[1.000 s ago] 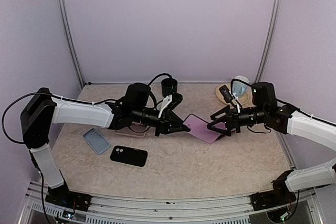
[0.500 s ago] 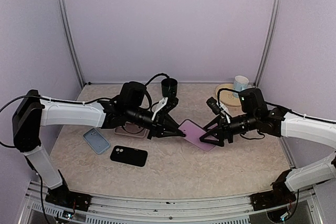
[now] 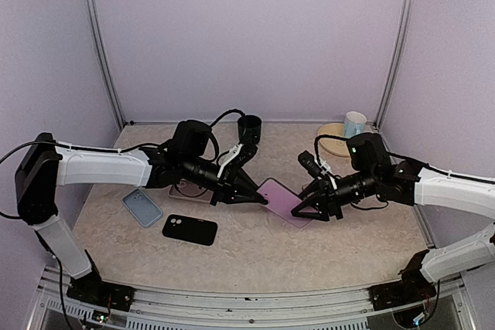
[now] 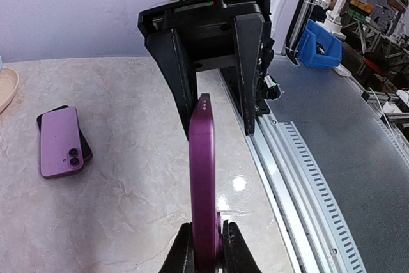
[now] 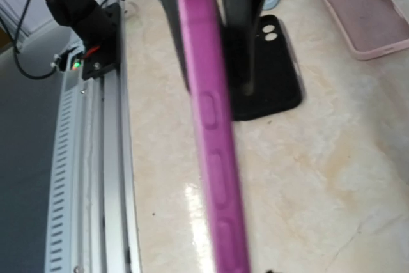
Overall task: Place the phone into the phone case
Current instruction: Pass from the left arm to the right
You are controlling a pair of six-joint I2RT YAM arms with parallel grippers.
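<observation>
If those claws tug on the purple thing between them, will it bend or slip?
Probably stiff: the purple thing juts out straight though the left gripper pinches only one end. Its smooth, rounded edge looks slippery, so that narrow pinch might slide. Thin and slab-like, it likely feels light.

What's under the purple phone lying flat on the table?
A black slab peeks out along the purple phone's edges. The phone covers the rest, so case or phone is unclear.

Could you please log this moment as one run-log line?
left gripper: shut on purple phone | right gripper: open, straddling its far end
</observation>
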